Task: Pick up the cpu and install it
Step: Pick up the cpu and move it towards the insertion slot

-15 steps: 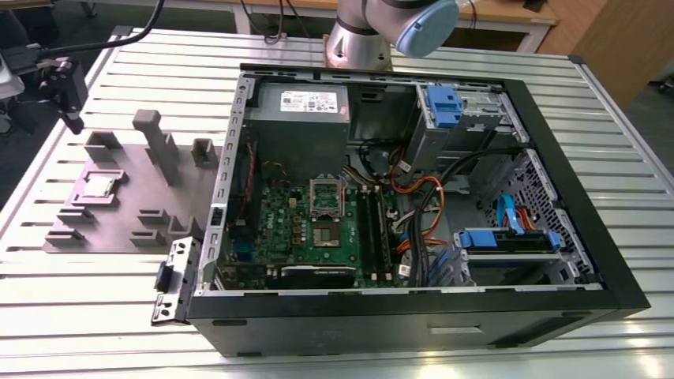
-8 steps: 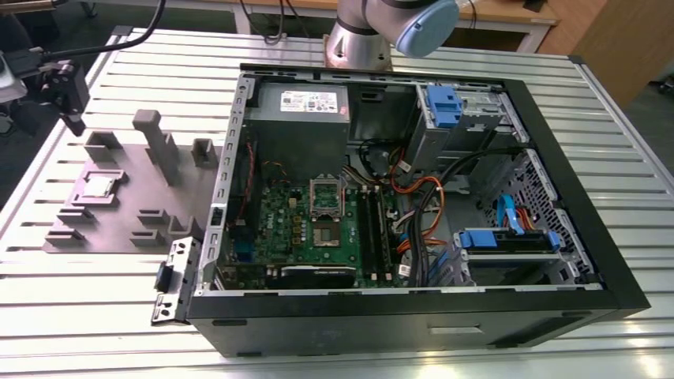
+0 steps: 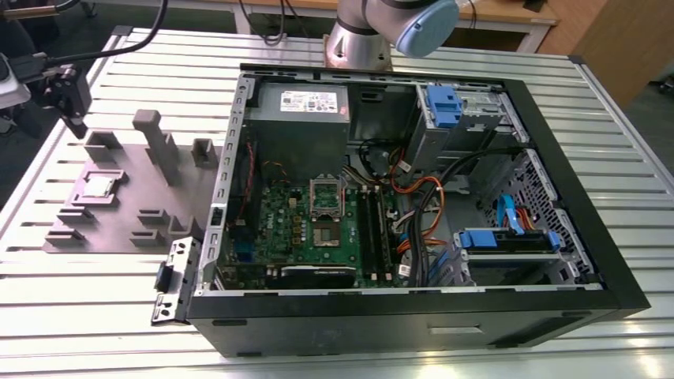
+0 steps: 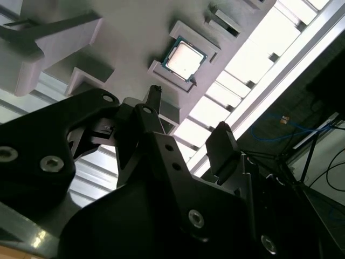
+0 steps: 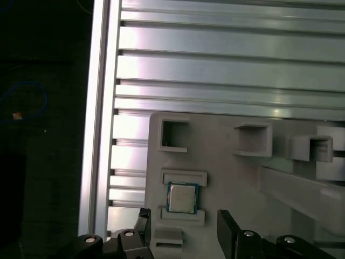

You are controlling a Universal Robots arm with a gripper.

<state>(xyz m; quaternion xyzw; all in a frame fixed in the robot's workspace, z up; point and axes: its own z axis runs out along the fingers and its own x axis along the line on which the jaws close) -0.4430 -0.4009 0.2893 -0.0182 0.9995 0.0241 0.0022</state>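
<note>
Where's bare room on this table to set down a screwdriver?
Bare slats of the silver metal table lie at the exterior view's lower left, below the grey plastic fixture plate, and to the exterior view's right of the open black computer case. The plate is crowded with blocks around the small silvery square cpu.

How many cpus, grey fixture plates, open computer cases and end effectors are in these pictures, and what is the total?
cpu: 1
grey fixture plate: 1
open computer case: 1
end effector: 1
Total: 4
</note>
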